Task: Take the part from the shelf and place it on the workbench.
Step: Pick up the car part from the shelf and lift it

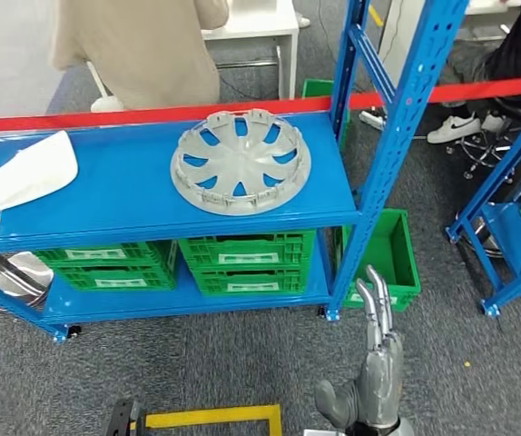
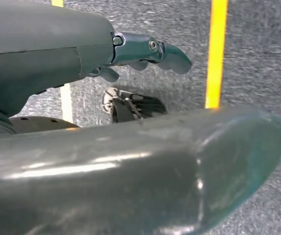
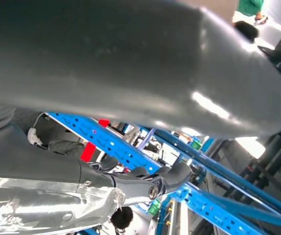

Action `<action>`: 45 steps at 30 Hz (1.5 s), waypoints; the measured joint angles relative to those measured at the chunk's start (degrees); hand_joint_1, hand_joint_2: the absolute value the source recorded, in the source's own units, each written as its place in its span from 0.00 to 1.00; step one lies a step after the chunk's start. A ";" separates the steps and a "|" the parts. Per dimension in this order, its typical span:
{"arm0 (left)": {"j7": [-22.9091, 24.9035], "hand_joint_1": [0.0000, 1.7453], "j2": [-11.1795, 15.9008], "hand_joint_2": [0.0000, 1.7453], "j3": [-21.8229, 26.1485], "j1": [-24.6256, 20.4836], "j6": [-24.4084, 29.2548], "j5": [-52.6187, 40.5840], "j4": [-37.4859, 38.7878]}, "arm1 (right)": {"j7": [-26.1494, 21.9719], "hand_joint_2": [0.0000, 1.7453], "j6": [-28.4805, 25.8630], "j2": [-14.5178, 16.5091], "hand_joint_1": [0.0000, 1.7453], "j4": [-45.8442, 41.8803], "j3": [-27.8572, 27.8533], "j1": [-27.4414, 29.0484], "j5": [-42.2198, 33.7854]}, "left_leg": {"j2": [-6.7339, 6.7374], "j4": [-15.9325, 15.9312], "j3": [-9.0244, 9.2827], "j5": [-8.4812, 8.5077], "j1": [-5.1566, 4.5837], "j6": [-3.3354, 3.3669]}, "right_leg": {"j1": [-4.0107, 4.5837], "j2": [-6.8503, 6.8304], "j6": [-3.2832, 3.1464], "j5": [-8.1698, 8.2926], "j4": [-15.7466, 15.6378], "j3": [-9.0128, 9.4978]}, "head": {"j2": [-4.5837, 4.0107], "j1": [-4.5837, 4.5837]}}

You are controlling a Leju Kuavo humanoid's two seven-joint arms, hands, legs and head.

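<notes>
Head view, left to right. At far left, on the top deck of the blue shelf (image 1: 127, 195): white curved panel (image 1: 21, 173), lying flat, partly cut by the frame edge. Below it, at lower left, green crates (image 1: 111, 268) on the bottom deck, with a shiny metal part (image 1: 14, 277) just beside them. At upper centre, resting flat on the top deck near its right end: grey wheel cover (image 1: 240, 162), round, spoked, with blue deck showing through the openings and small clips around the rim. Behind the shelf, at upper left: person in a beige top (image 1: 134, 45), beside a white table (image 1: 254, 27). At bottom centre: yellow floor marking (image 1: 206, 418). Right of centre: blue upright post (image 1: 388, 154), with a green bin (image 1: 391, 259) on the floor behind it.

At lower right: right hand (image 1: 370, 372), raised from the bottom edge, fingers extended upward and close together, thumb spread to the left, holding nothing. Wheel cover well apart from this hand, up and to the left of it, untouched.

Left wrist view: left hand (image 2: 94, 98) over grey carpet crossed by yellow lines, thick thumb across the lower frame, dark fingers (image 2: 150, 51) stretched out straight at upper centre, nothing between them.

Right wrist view: right hand with fingers (image 3: 161, 178) extended before blue shelf beams, grasping nothing.
</notes>
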 joint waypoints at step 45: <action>1.28 0.00 -0.22 0.00 -0.11 -0.22 1.63 -0.98 0.52 | -0.33 0.00 0.00 -0.52 0.00 0.28 0.91 -0.75 0.62 | -0.36 -5.71 2.57 2.47 0.87 2.29 | 0.30 0.64 2.30 2.20 2.98 -6.18 | 0.00 -0.26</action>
